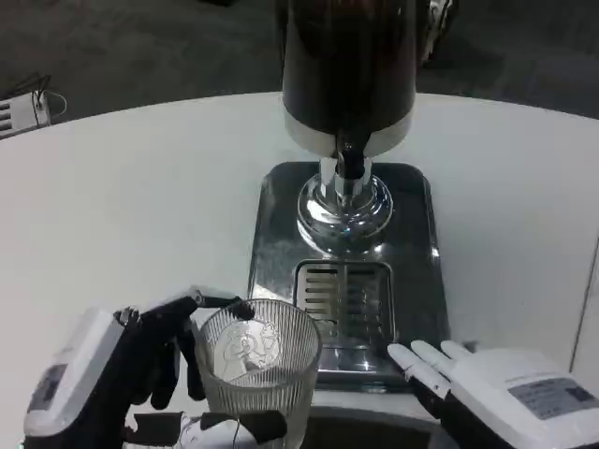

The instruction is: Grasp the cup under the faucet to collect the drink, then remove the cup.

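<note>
A clear ribbed glass cup (259,369) is held in the air over the front left of the dispenser's steel base (277,234), just left of the drip grate (344,299). My left hand (131,379) wraps the cup, with black fingers across its far rim and its near side. The black faucet (349,165) hangs below the dark drink tank (348,70), farther back than the cup and to its right. My right hand (487,388) hovers flat and open near the base's front right corner, holding nothing. I cannot tell if the cup holds liquid.
The dispenser stands mid-table on a white round table (122,206). Its chrome pedestal (344,208) rises behind the grate. A dark floor lies beyond the table's far edge, with a white item (23,110) at the far left.
</note>
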